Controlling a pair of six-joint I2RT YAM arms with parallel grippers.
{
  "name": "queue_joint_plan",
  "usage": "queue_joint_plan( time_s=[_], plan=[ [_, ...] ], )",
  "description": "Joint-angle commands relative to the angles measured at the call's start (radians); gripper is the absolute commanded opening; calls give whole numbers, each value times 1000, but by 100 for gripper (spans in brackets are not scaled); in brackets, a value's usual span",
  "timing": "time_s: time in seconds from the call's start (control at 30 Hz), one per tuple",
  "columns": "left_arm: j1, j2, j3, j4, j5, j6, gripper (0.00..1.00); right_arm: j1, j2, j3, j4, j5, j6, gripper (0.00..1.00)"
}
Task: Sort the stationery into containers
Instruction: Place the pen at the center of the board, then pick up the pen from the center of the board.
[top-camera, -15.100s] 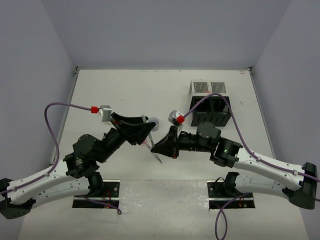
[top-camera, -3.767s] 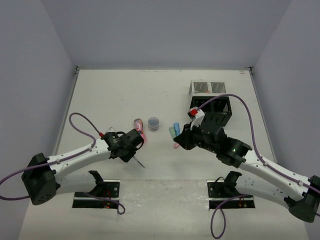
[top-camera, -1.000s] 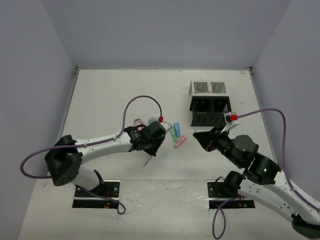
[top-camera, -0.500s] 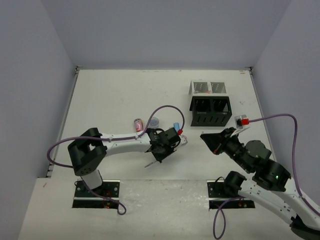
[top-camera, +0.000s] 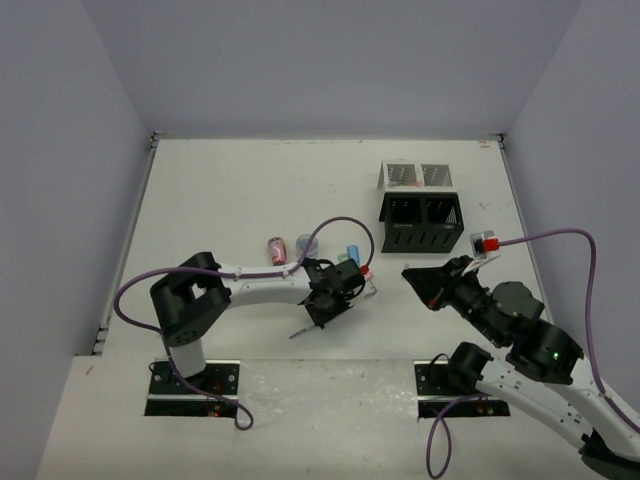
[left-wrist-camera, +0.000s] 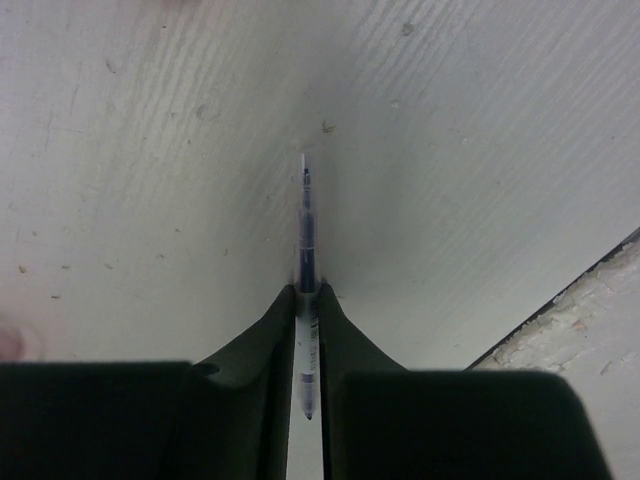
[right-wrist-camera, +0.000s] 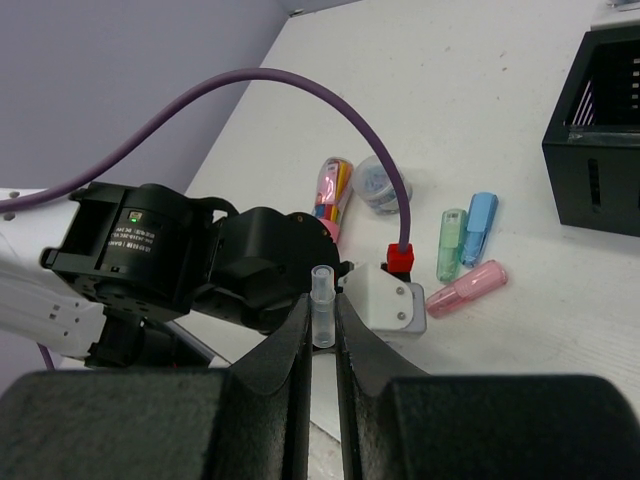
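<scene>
Top view: the left pincer (top-camera: 322, 305) holds a thin pen (top-camera: 300, 329) low over the table (top-camera: 220, 190), well left of the black container (top-camera: 423, 222).

Left wrist: that pincer is clamped on the thin pen's barrel.

Right wrist: the right pincer (right-wrist-camera: 322, 312) is clamped on a small clear cap (right-wrist-camera: 322, 285). A pink marker (right-wrist-camera: 465, 288) lies on the table beyond.

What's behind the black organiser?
The white mesh organiser stands just behind the black organiser, with a small reddish item showing in its left compartment. Its near side is covered by the black one, so the rest of its contents can't be confirmed.
</scene>
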Motion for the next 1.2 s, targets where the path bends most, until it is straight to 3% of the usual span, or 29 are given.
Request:
queue_joint_plan(
  time_s=[0.0,0.1,0.4,0.53,0.6,0.8,0.87,0.97,1.0,1.07,1.17],
  plan=[
    [-3,20,-3,-21,-36,23,17,-2,6,34,-3,25,-22,0],
    [-3,-3,0,-22,-71,11,39,-2,9,37,-1,31,-22,0],
    [-4,-74,22,-23,-197,-55,61,-3,1,30,-3,30,-15,0],
    [5,-151,67,-21,-290,-140,80,-2,-8,37,-4,35,-19,0],
    [32,-191,102,-36,-320,-185,99,-3,-11,41,-8,39,-22,0],
    [49,-341,142,-53,-317,-347,100,-2,-20,59,-21,56,-33,0],
    [49,-372,151,-88,-418,-485,100,-3,-20,60,-22,63,-34,0],
    [49,-386,185,-273,-609,-923,100,-2,-12,61,-21,81,-29,0],
    [48,-380,202,-421,-669,-1085,100,-3,-9,62,-21,85,-26,0],
    [46,-363,214,-633,-646,-1431,100,-4,2,62,-15,93,-20,0],
    [29,-401,134,-588,-526,-1659,98,-2,14,62,3,90,-18,0]
  ],
)
